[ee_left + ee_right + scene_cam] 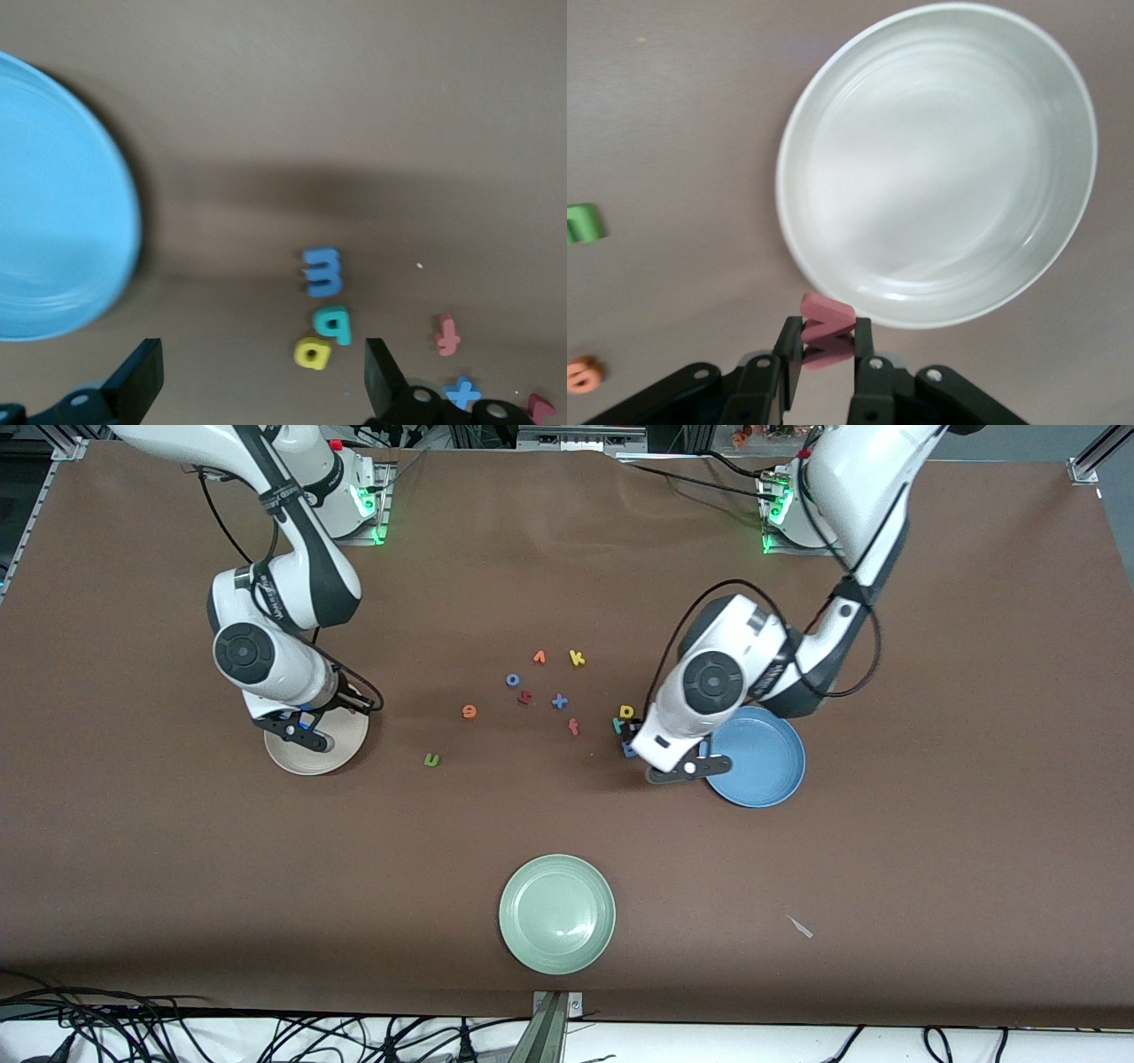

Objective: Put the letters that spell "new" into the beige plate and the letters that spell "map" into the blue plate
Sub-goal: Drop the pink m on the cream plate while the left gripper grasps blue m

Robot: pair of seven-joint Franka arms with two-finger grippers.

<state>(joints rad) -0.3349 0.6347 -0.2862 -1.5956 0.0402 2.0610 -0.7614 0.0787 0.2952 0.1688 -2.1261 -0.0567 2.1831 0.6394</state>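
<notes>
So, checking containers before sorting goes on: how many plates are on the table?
3: the beige plate under the right arm, the blue plate beside the left arm, and a pale green plate nearest the front camera.

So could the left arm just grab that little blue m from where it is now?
Probably yes. The left gripper hangs open over the table beside the blue plate, and the blue m lies flat with bare table around most of it. Only the teal p sits close beside it, which might get nudged.
</notes>
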